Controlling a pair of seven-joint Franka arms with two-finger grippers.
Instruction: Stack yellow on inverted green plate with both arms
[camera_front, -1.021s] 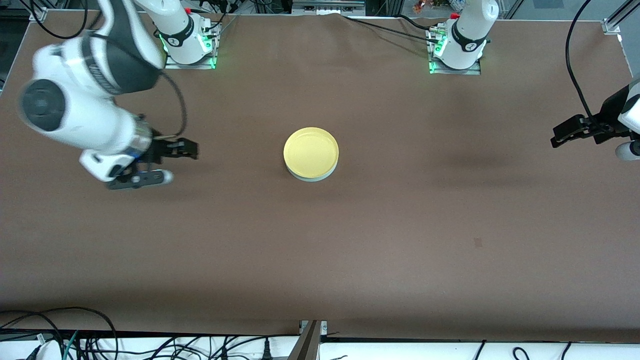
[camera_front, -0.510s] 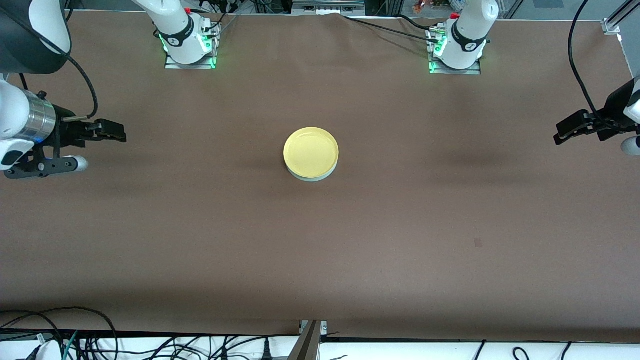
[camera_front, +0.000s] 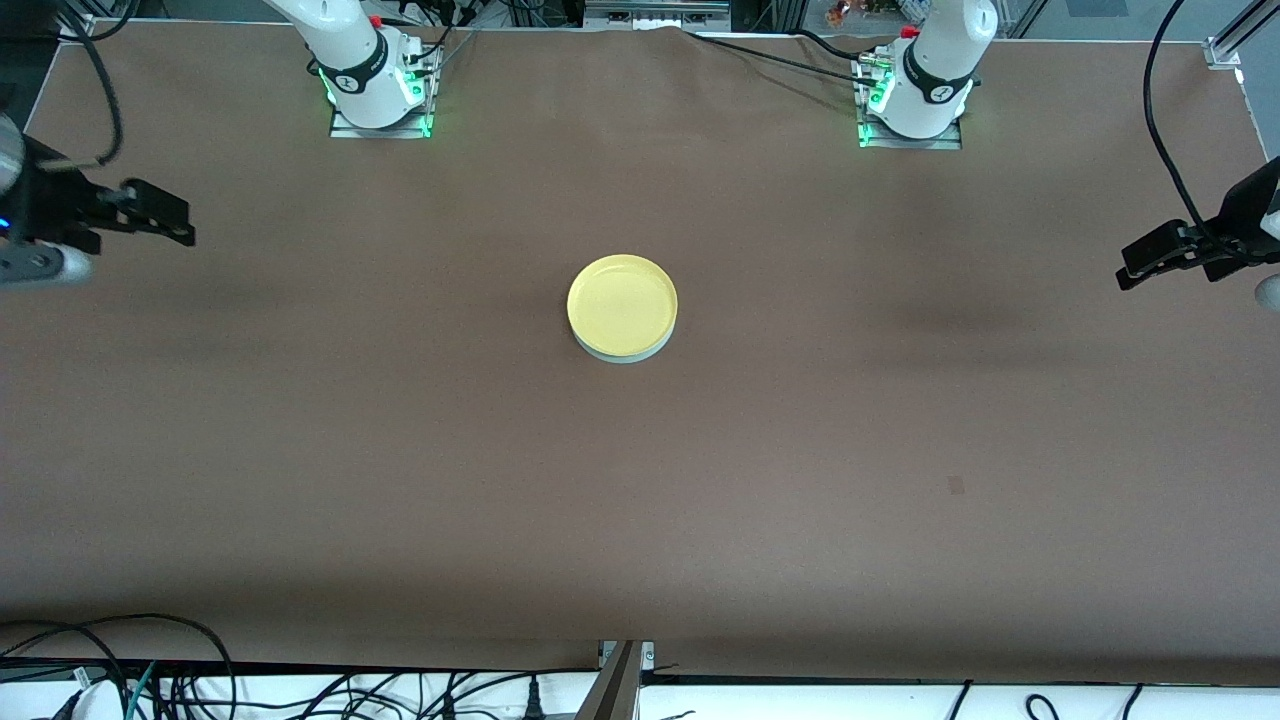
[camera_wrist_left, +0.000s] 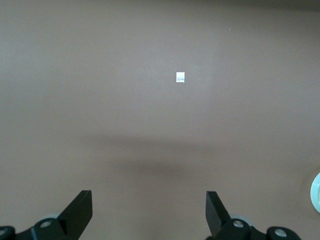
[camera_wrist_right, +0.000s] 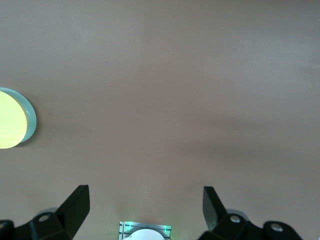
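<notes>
Your yellow plate (camera_front: 621, 303) sits rim up at the middle of the brown table (camera_front: 640, 480), stacked on the green plate (camera_front: 627, 355). Of the green one you see only a thin pale crescent along the yellow plate's 6 o'clock edge in the front view, so the upper plate is seated slightly off centre, shifted toward 12 o'clock. The yellow plate's bowl holds nothing. Whether the green plate lies inverted cannot be told from the sliver on show.

In the right wrist view the pair appears at the frame's edge as a yellow disc (camera_wrist_right: 11, 120) with a mint rim (camera_wrist_right: 31, 120) around it. The left wrist view catches only a pale arc of plate (camera_wrist_left: 316, 192).

Your right gripper (camera_front: 160, 215) hangs over the table edge at the right arm's end, roughly 9 o'clock from the stack and well apart from it. Its fingers (camera_wrist_right: 75, 202) stand wide apart with bare table between them.

Your left gripper (camera_front: 1150, 262) hangs over the left arm's end, roughly 3 o'clock from the stack, also well apart. Its fingers (camera_wrist_left: 80, 205) are spread wide, gripping nothing.

A small white tag (camera_wrist_left: 180, 77) lies on the table under the left wrist camera.
</notes>
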